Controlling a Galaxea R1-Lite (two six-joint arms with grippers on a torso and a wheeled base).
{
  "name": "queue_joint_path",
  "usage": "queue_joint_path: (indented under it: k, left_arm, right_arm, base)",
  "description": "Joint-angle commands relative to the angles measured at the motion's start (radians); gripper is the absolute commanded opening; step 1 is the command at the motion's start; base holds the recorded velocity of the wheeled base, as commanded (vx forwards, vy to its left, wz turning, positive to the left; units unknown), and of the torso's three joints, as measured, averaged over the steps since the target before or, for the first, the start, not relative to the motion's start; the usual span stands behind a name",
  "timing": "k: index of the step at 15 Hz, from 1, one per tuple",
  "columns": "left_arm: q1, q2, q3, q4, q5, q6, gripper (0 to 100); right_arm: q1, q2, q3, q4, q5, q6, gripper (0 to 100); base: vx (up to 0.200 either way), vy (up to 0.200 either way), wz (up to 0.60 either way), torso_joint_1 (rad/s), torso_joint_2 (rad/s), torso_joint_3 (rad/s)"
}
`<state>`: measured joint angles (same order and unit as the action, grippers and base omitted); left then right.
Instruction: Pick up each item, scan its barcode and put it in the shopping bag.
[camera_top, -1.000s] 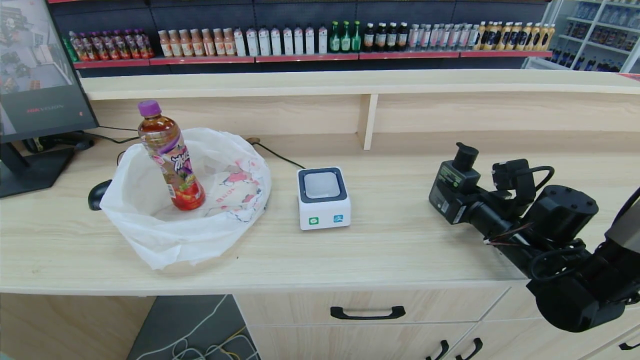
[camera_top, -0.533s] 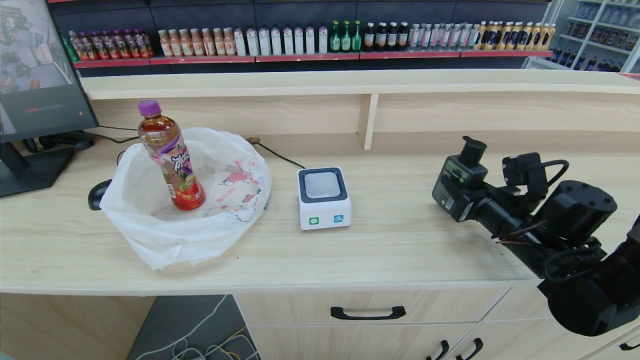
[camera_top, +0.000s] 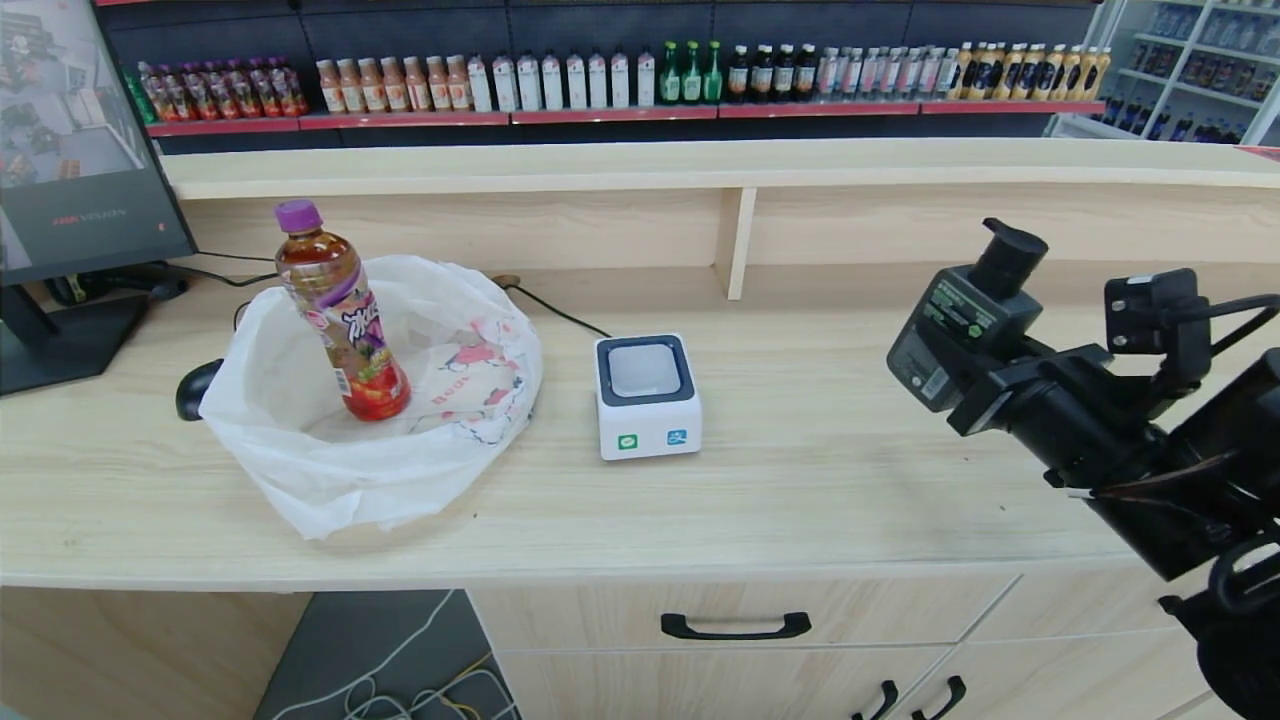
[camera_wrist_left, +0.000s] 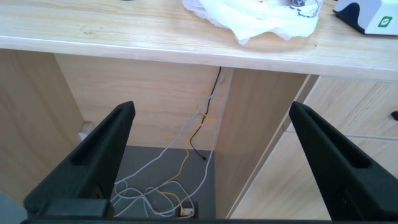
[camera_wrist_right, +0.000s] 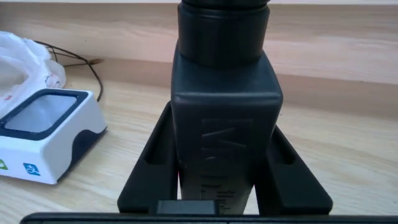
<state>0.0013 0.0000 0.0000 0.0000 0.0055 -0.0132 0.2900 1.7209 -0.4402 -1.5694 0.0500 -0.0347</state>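
Observation:
My right gripper (camera_top: 985, 385) is shut on a black square bottle (camera_top: 962, 318) with a round black cap, held tilted in the air above the right part of the counter. In the right wrist view the black bottle (camera_wrist_right: 225, 118) sits between the two fingers (camera_wrist_right: 155, 162). The white barcode scanner (camera_top: 646, 394) with a dark-framed window stands mid-counter, left of the bottle; the scanner (camera_wrist_right: 43, 134) also shows from the right wrist. A white plastic shopping bag (camera_top: 300, 450) lies open on the left, with a purple-capped tea bottle (camera_top: 340, 312) upright in it. My left gripper (camera_wrist_left: 211, 162) hangs open in front of the counter edge.
A monitor (camera_top: 75, 140) on a stand and a black mouse (camera_top: 195, 388) sit at the far left. A black cable (camera_top: 555, 312) runs behind the scanner. A raised shelf ledge (camera_top: 700, 165) backs the counter. Drawers with black handles (camera_top: 735, 627) lie below the front edge.
The right arm has lifted the black bottle up and to the right, away from the counter surface. Bag, tea bottle and scanner have not moved.

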Motion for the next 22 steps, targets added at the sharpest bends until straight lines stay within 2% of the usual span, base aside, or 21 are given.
queue_joint_path:
  k: [1, 7, 9, 11, 14, 15, 18, 22]
  left_arm:
    - [0.0, 0.0, 0.0, 0.0, 0.001, -0.001, 100]
    - [0.0, 0.0, 0.0, 0.0, 0.001, 0.001, 100]
    - [0.0, 0.0, 0.0, 0.0, 0.001, -0.001, 100]
    - [0.0, 0.0, 0.0, 0.0, 0.001, -0.001, 100]
    - [0.0, 0.0, 0.0, 0.0, 0.001, -0.001, 100]
    - [0.0, 0.0, 0.0, 0.0, 0.001, -0.001, 100]
    - [0.0, 0.0, 0.0, 0.0, 0.001, -0.001, 100]
    - [0.0, 0.0, 0.0, 0.0, 0.001, -0.001, 100]
  right_arm:
    - [0.035, -0.113, 0.055, -0.001, 0.001, 0.001, 0]
    - [0.072, -0.216, 0.124, -0.001, 0.001, 0.006, 0]
    - [0.124, -0.234, 0.146, -0.001, 0.001, 0.006, 0]
    - [0.207, -0.27, 0.227, -0.001, 0.002, 0.007, 0]
    - [0.238, -0.325, 0.265, -0.001, 0.013, 0.033, 0]
    - [0.29, -0.323, 0.253, -0.001, 0.079, 0.064, 0]
    - [0.34, -0.32, 0.25, -0.001, 0.228, 0.188, 0]
    - [0.357, -0.27, 0.213, -0.001, 0.355, 0.395, 0]
  base:
    - [0.0, 0.0, 0.0, 0.0, 0.0, 0.0]
    - [0.0, 0.0, 0.0, 0.0, 0.0, 0.0]
    - [0.0, 0.0, 0.0, 0.0, 0.0, 0.0]
    - [0.0, 0.0, 0.0, 0.0, 0.0, 0.0]
    - [0.0, 0.0, 0.0, 0.0, 0.0, 0.0]
    - [0.0, 0.0, 0.0, 0.0, 0.0, 0.0]
    - [0.0, 0.0, 0.0, 0.0, 0.0, 0.0]
    - [0.0, 0.0, 0.0, 0.0, 0.0, 0.0]
